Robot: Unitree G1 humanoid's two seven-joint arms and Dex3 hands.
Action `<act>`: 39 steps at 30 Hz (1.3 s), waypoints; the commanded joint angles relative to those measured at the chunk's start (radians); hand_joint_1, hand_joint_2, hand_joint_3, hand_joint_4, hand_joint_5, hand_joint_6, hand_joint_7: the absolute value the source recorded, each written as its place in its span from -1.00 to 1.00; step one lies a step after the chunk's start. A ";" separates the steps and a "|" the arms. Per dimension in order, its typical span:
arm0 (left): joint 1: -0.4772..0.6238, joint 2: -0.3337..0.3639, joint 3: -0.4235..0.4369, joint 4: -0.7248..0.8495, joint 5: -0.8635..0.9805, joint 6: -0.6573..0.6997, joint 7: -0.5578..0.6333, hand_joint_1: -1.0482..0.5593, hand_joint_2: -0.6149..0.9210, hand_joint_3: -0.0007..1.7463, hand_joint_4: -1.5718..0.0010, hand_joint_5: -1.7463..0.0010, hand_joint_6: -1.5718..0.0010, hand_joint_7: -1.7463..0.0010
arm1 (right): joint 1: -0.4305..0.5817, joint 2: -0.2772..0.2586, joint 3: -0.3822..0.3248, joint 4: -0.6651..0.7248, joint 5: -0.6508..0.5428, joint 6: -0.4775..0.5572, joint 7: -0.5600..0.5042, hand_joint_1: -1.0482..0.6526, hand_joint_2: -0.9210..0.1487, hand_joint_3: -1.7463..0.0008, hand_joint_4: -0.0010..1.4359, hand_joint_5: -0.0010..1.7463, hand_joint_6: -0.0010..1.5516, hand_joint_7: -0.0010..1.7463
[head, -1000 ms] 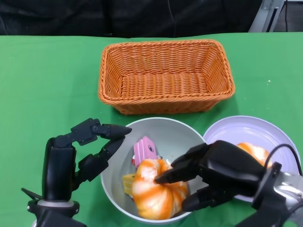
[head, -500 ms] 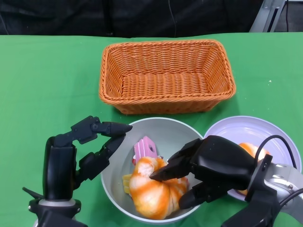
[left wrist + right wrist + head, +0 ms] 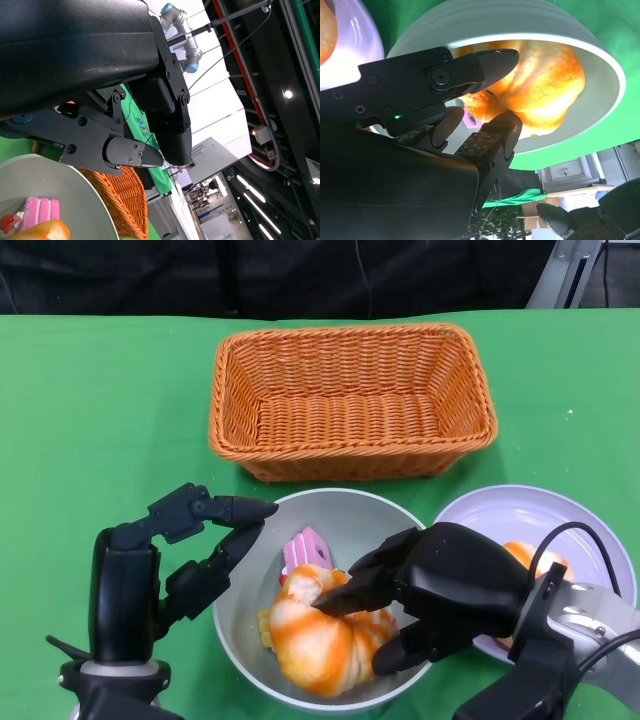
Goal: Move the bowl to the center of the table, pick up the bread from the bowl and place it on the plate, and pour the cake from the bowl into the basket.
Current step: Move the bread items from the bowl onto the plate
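The white bowl (image 3: 375, 515) stands near the table's front, below the basket (image 3: 350, 405). In it lie an orange-and-white bread (image 3: 318, 638), a pink cake slice (image 3: 305, 550) and a yellow piece (image 3: 266, 624). My right hand (image 3: 445, 590) reaches in from the right and grips the bread between finger and thumb; the right wrist view shows the bread (image 3: 545, 85) between them. My left hand (image 3: 195, 550) hovers closed beside the bowl's left rim, fingers together and holding nothing. The plate (image 3: 530, 515) sits at the right with another bread (image 3: 522, 558) on it.
The woven orange basket is empty and lies directly behind the bowl. Green cloth (image 3: 100, 410) covers the whole table. The plate nearly touches the bowl's right side, and my right forearm (image 3: 580, 630) crosses over its front part.
My right hand has pushed further left into the bowl and its fingers have stayed about as open around the bread, which shifted slightly left. The left hand has stayed put.
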 commanded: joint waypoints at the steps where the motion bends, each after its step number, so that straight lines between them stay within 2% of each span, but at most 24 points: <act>1: 0.009 0.007 0.004 -0.015 -0.005 -0.007 0.013 0.05 1.00 -0.76 -0.03 -0.20 -0.26 0.37 | 0.007 -0.010 0.018 0.017 -0.016 0.022 0.018 -0.78 -1.00 0.89 -0.09 -1.00 -0.03 -0.98; 17: 0.008 0.010 0.011 -0.017 0.014 -0.010 0.028 0.02 1.00 -0.76 -0.04 -0.18 -0.26 0.36 | 0.006 -0.013 0.043 -0.059 -0.004 0.126 0.166 -0.84 -1.00 0.92 -0.26 -1.00 -0.15 -1.00; 29: 0.016 0.006 0.006 -0.025 0.007 -0.014 0.023 0.02 1.00 -0.77 -0.04 -0.18 -0.25 0.36 | 0.006 -0.008 0.083 -0.063 -0.061 0.157 0.113 -0.85 -1.00 0.93 -0.24 -0.99 -0.17 -1.00; 39: 0.028 0.002 -0.001 -0.041 -0.011 -0.010 0.014 0.02 1.00 -0.78 -0.04 -0.16 -0.25 0.36 | 0.025 0.001 0.141 -0.115 -0.175 0.259 0.063 -0.83 -1.00 0.95 -0.23 -0.99 -0.20 -1.00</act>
